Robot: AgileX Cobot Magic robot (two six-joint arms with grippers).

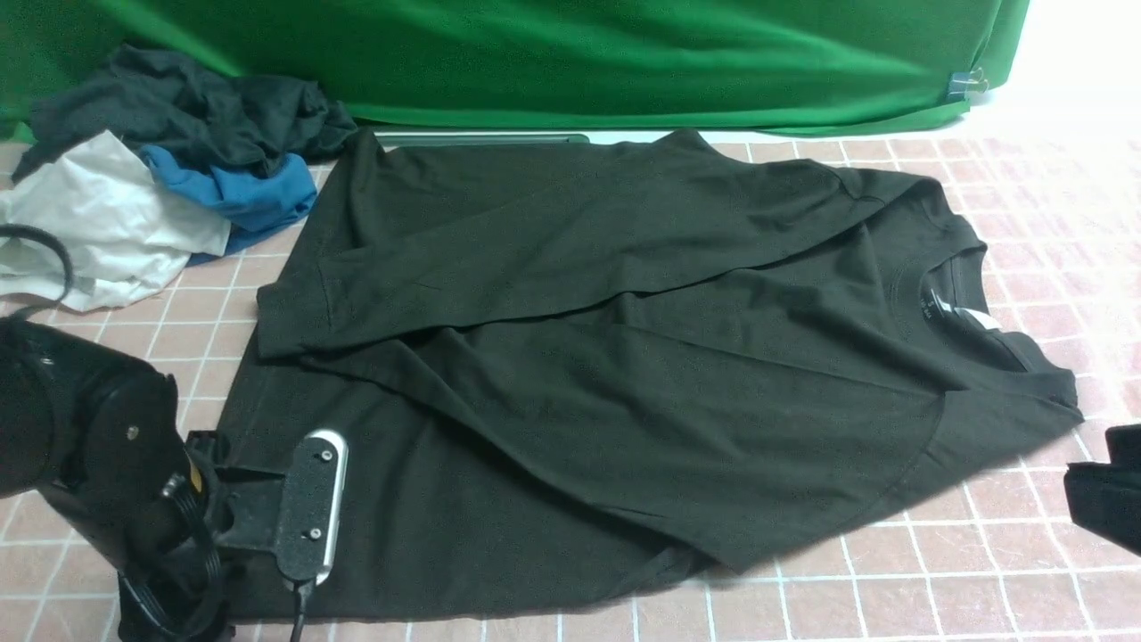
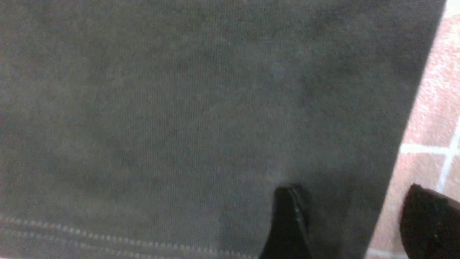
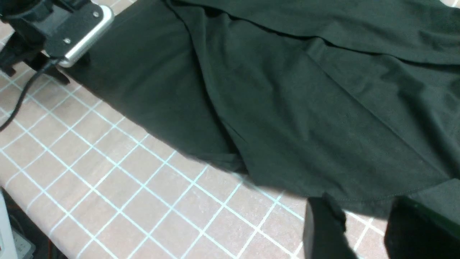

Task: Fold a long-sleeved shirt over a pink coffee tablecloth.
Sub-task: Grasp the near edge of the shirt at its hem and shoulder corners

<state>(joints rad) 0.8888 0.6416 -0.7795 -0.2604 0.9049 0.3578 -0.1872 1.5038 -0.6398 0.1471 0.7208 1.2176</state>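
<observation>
Shirt (image 1: 624,374) on pink cloth (image 1: 980,571); clothes pile (image 1: 169,169) off the shirt's far-left corner, left arm (image 1: 98,428) at its near-left corner.

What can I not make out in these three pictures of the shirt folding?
Neck label of the long-sleeved shirt: writing too small, front view.
Left gripper: front view, jaws hidden behind its wrist camera.
Right gripper: front view, cut off by the right edge.

The left arm (image 1: 80,428) is bulky and matte black. Its textured black camera plate (image 1: 312,504) has a rounded silver rim and two screws, and black cables (image 1: 207,544) loop alongside. The fingers (image 2: 287,223) are black too.
</observation>
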